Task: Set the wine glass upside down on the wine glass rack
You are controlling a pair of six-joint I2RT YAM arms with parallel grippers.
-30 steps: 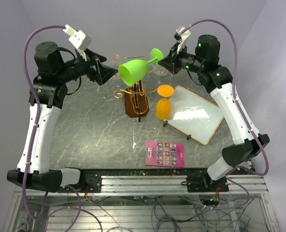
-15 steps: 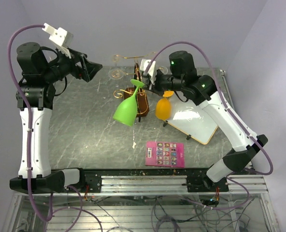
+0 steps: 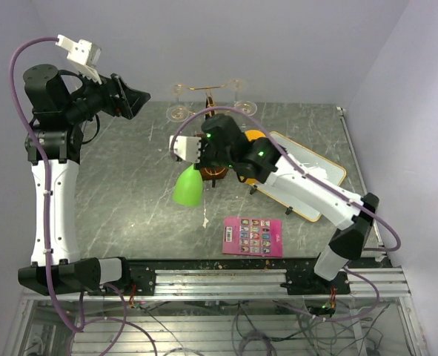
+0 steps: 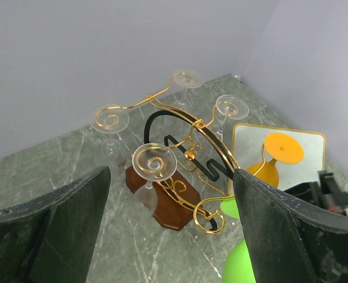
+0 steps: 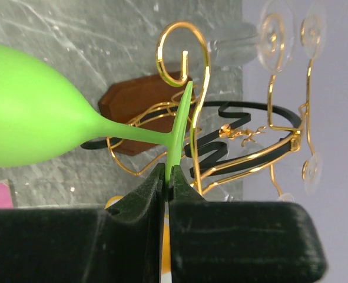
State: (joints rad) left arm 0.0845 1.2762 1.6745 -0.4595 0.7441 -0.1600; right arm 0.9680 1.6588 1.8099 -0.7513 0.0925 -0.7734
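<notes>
Two grippers: right gripper (image 5: 166, 174) clamped on green wine glass (image 5: 32, 112) foot, foot edge close against a scroll arm of wine glass rack (image 4: 168, 206). Left gripper (image 4: 171, 173) jaws wide apart, empty, well clear of the rack.

My wine glass (image 3: 188, 187) hangs just left of the wine glass rack (image 4: 162, 203); another glass (image 4: 272, 159) hangs upside down on the rack's right arm.
</notes>
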